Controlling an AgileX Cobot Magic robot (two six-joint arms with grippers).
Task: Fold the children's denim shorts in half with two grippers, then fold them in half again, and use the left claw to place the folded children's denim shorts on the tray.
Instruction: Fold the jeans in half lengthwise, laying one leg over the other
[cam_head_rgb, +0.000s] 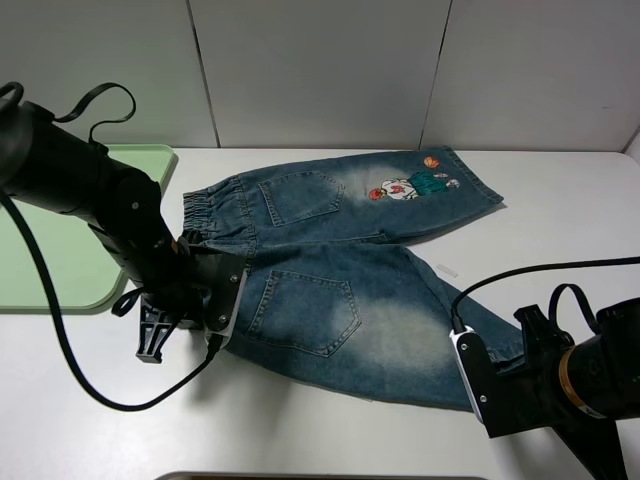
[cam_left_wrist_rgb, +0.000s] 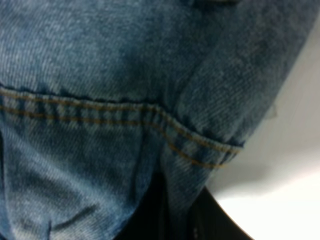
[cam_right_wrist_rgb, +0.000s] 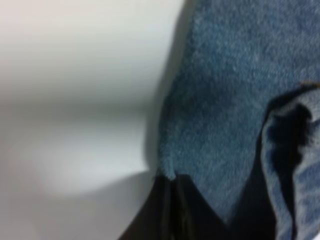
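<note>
The children's denim shorts (cam_head_rgb: 340, 260) lie spread flat on the white table, back pockets up, with the cartoon patch (cam_head_rgb: 410, 185) on the far leg. My left claw (cam_head_rgb: 224, 304) is down at the near end of the waistband. In its wrist view, stitched denim (cam_left_wrist_rgb: 125, 90) fills most of the frame and bunches between the dark fingers (cam_left_wrist_rgb: 200, 220), so the left gripper (cam_left_wrist_rgb: 167, 215) is shut on the cloth. My right gripper (cam_head_rgb: 470, 366) sits at the near leg's hem. In its wrist view the gripper (cam_right_wrist_rgb: 172, 200) is shut, pinching the denim edge (cam_right_wrist_rgb: 220, 100). The pale green tray (cam_head_rgb: 60, 250) lies at the far left.
A white wall runs behind the table. Bare white tabletop (cam_head_rgb: 330, 430) shows in front of the shorts and to their right. A small pale tag (cam_head_rgb: 447, 270) lies on the table beside the near leg. A grey edge (cam_head_rgb: 320, 476) shows at the bottom of the exterior view.
</note>
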